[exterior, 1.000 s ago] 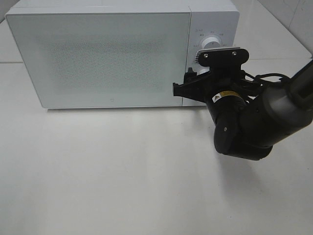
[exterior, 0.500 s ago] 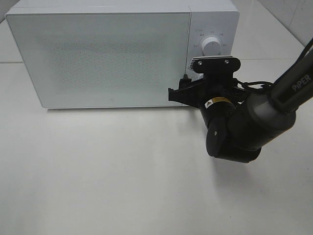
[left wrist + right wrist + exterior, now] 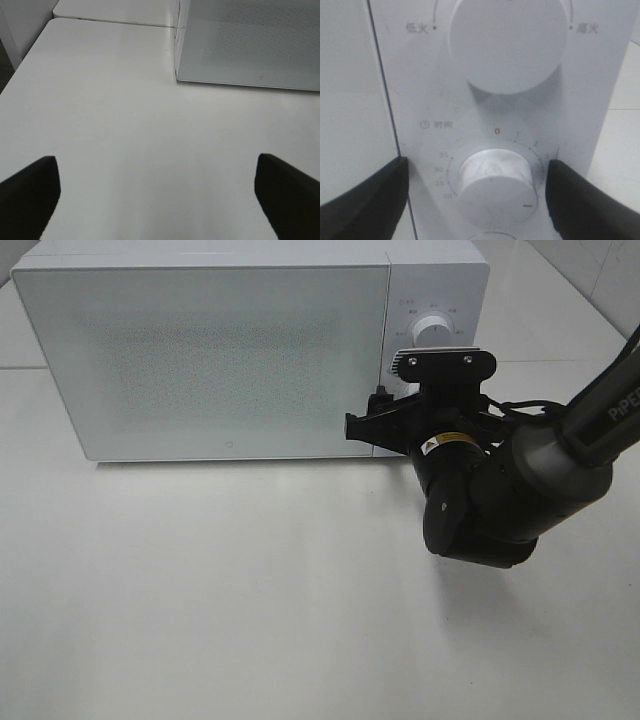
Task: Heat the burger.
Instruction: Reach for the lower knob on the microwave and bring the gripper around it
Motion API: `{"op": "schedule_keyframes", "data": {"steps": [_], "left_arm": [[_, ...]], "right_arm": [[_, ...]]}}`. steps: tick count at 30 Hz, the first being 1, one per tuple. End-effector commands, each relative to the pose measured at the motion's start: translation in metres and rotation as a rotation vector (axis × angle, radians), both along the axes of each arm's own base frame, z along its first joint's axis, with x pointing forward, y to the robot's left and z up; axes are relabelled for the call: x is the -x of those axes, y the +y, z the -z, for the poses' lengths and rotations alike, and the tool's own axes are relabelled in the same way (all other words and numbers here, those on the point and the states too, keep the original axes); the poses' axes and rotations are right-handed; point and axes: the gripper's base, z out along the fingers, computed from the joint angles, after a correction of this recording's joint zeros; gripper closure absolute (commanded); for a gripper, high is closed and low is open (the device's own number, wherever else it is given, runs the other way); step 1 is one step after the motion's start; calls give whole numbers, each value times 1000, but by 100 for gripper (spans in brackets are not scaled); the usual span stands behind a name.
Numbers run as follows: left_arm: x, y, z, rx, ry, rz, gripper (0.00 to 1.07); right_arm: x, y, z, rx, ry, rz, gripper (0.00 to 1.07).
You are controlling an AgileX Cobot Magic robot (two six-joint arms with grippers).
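White counter (image 3: pixel 250 620) fills the high view, with a white microwave (image 3: pixel 200 360) at the back, its frosted door (image 3: pixel 200 350) closed. The right claw (image 3: pixel 375 418) sits at the control panel, with the door edge just to one side of it and the upper knob (image 3: pixel 432 330) just above it. "PiPER" is printed on the arm (image 3: pixel 622 400). A yellow label (image 3: pixel 447 440) behind the claw is too small to read. The burger shows in no view, so its place, its heading and its long axis cannot be told.

From the left wrist, the left claw (image 3: pixel 160 200) hangs released and empty over bare counter, fingers (image 3: pixel 30 195) spread wide, with a corner of the microwave well ahead of it.

From the right wrist, the right claw (image 3: pixel 477 200) is released, one finger on either side of the timer knob (image 3: pixel 495 187), apart from it. The knob's red mark points past the "2". Around the dial read "0", "1", "2", "35", "30", "25", "20" and "时间". Beyond the claw, "低火" and "高火" flank the upper knob.
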Motion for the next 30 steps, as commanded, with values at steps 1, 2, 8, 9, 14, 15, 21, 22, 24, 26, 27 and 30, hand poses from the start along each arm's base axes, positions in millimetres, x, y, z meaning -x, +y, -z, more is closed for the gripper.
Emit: {"op": "schedule_keyframes", "data": {"steps": [1,2,8,9,14,15,21,22,24,26,27,30], "left_arm": [[3,-1,0,1,-17,2,9],[3,-1,0,1,-17,2,9],[3,-1,0,1,-17,2,9],[3,-1,0,1,-17,2,9],[3,-1,0,1,-17,2,9],[3,-1,0,1,-17,2,9],[3,-1,0,1,-17,2,9],[3,-1,0,1,-17,2,9],[3,-1,0,1,-17,2,9],[3,-1,0,1,-17,2,9],[3,-1,0,1,-17,2,9],[3,-1,0,1,-17,2,9]], "right_arm": [[1,-3,-6,-1,-26,5,33],[2,-4,-5,0,-21,7,33],[2,-4,-5,1,-17,5,38],[1,-4,-5,0,-18,5,43],[1,-4,-5,0,-21,6,61],[1,-4,-5,-1,-21,6,73],[1,-4,-5,-1,-23,6,102],[1,-4,-5,-1,-23,6,102],[1,-4,-6,0,-34,9,107],[1,-4,-7,-7,-46,13,107],[1,-4,-8,-12,-53,14,107],[1,-4,-9,-11,-65,15,107]]}}
